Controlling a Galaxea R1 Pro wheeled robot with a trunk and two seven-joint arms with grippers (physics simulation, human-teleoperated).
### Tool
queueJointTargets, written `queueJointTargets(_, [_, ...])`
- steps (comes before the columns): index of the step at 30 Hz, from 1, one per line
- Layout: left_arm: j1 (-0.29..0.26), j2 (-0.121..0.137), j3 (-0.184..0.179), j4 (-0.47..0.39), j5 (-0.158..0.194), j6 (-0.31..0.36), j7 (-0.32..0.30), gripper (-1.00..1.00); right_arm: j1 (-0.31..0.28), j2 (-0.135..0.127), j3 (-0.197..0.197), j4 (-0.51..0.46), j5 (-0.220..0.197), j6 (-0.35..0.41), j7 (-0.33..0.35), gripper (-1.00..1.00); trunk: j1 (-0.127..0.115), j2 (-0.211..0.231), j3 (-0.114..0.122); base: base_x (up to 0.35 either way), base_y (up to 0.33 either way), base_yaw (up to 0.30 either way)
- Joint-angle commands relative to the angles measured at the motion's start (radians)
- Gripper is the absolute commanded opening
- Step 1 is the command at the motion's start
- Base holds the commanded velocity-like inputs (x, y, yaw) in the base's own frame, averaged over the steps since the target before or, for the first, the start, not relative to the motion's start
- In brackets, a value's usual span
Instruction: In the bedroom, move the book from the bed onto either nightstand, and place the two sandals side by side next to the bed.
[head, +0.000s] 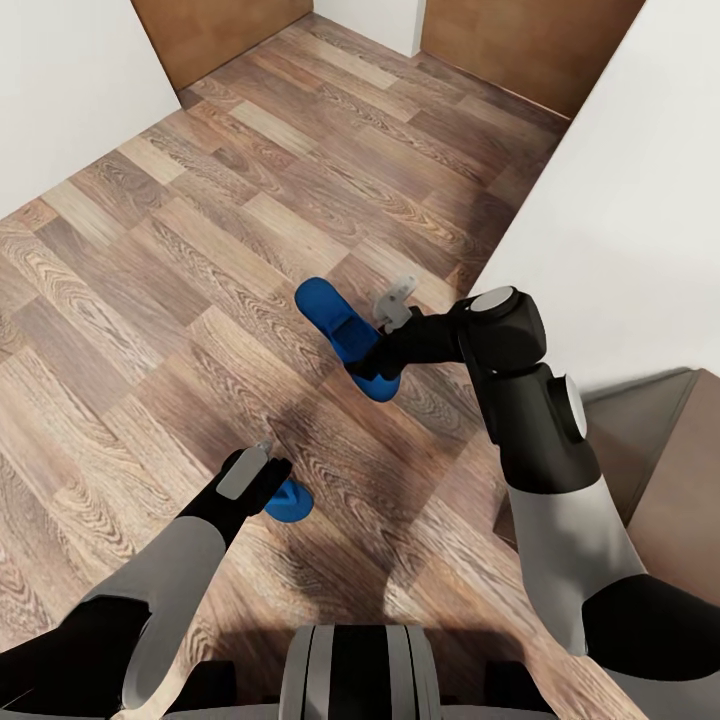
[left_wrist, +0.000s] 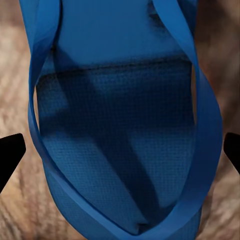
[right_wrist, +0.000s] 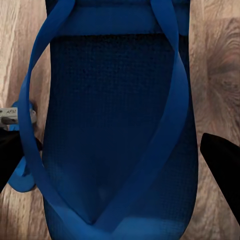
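Over the wooden floor (head: 150, 260), the right hand (head: 372, 368) pinches the farther sandal (head: 335, 320), and the left hand (head: 272, 480) pinches the nearer sandal (head: 292, 503).

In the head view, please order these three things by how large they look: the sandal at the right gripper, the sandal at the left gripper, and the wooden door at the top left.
1. wooden door
2. sandal at the right gripper
3. sandal at the left gripper, mostly hidden by the gripper, so its rank is unsure
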Motion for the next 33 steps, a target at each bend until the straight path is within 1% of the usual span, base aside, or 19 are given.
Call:
queueJointTargets(1, [0.000,0.001,-0.004,-0.001,0.002,0.003,0.007,1.00,-0.001,0.000,0.000,-0.001,0.011,0.006,0.010,-1.00,0.000,0.000,-0.001,0.000,0.000,0.000])
queueJointTargets(6, [0.002,0.002,-0.001,-0.001,0.002,0.003,0.005,1.00,0.000,0.000,0.000,-0.001,0.011,0.006,0.010,-1.00,0.000,0.000,-0.001,0.000,0.000,0.000])
queueJointTargets(7, [0.002,0.003,0.000,-0.001,0.002,0.003,0.005,-1.00,0.000,0.000,0.000,-0.001,0.011,0.006,0.010,-1.00,0.000,0.000,-0.001,0.000,0.000,0.000])
queueJointTargets(17, [0.004,0.008,0.000,-0.001,0.007,0.003,-0.007,-1.00,0.000,-0.001,-0.001,-0.001,0.009,0.006,0.011,-1.00,0.000,0.000,-0.001,0.000,0.000,0.000])
queueJointTargets(24, [0.005,0.010,0.001,-0.001,0.014,0.005,-0.020,-1.00,0.000,-0.006,-0.001,-0.001,0.013,0.006,0.054,-1.00,0.000,0.000,-0.001,0.000,0.000,0.000])
queueJointTargets(33, [0.008,0.010,0.000,-0.003,0.015,0.010,-0.017,-1.00,0.000,-0.007,-0.001,-0.001,0.015,0.006,0.062,-1.00,0.000,0.000,-0.001,0.000,0.000,0.000])
